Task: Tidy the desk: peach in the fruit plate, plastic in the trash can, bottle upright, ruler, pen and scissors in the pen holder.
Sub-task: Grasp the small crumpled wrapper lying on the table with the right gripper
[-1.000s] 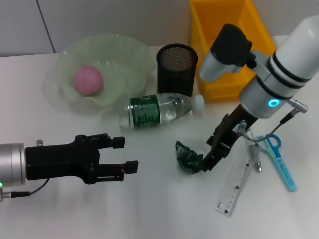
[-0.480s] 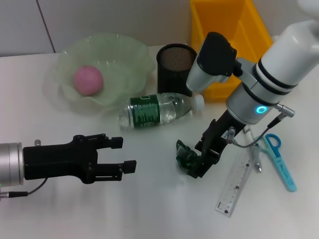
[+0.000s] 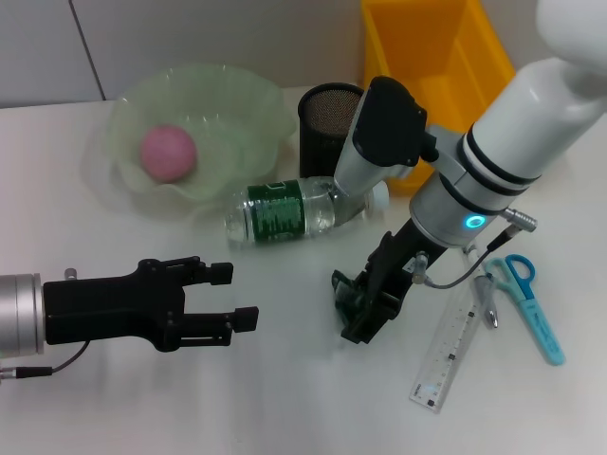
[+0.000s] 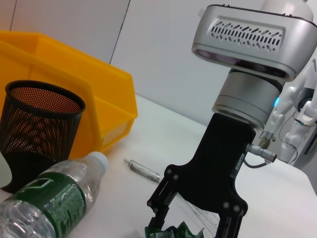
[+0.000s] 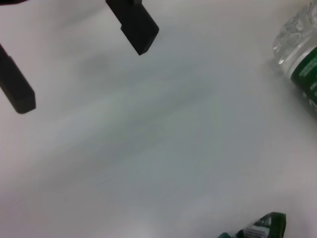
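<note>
**Right end effector down over the plastic**

My right end effector (image 3: 358, 308) sits low on the table (image 3: 285, 398), its fingers spread wide on either side of the crumpled green plastic (image 3: 349, 289); I cannot tell whether they touch it. My left end effector (image 3: 232, 296) hovers apart to the left, fingers spread, holding nothing. The bottle (image 3: 294, 209) lies on its side before the pen holder (image 3: 335, 128). The peach (image 3: 168, 152) rests in the fruit plate (image 3: 247, 104). Ruler (image 3: 446, 355), pen (image 3: 486, 299) and scissors (image 3: 531, 303) lie right of the plastic, the yellow trash can (image 3: 432, 57) behind.
</note>
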You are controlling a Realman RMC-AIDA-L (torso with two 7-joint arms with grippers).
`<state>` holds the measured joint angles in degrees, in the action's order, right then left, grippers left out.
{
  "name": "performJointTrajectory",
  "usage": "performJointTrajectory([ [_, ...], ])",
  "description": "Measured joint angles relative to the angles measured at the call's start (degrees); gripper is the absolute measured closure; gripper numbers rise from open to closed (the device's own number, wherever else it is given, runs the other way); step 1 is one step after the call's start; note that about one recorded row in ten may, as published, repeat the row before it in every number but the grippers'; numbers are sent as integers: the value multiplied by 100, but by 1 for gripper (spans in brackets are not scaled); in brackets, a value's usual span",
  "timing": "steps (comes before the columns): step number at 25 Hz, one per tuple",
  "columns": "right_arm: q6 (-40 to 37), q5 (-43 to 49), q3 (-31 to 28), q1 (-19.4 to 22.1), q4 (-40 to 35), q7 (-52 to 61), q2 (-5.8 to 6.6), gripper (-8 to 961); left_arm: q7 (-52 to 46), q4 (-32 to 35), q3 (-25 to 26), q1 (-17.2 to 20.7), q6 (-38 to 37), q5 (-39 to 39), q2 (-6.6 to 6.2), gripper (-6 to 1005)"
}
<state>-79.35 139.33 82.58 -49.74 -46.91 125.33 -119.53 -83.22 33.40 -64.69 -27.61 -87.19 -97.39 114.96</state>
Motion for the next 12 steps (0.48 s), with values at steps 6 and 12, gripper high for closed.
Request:
performJointTrajectory([
  [6, 29, -1, 5, 8, 28, 1, 0, 152, 3, 0, 0, 2, 0, 0, 0, 176],
  [12, 25, 17, -6, 21, 40, 39, 9, 225, 7, 0, 0, -10, 0, 1, -12, 176],
])
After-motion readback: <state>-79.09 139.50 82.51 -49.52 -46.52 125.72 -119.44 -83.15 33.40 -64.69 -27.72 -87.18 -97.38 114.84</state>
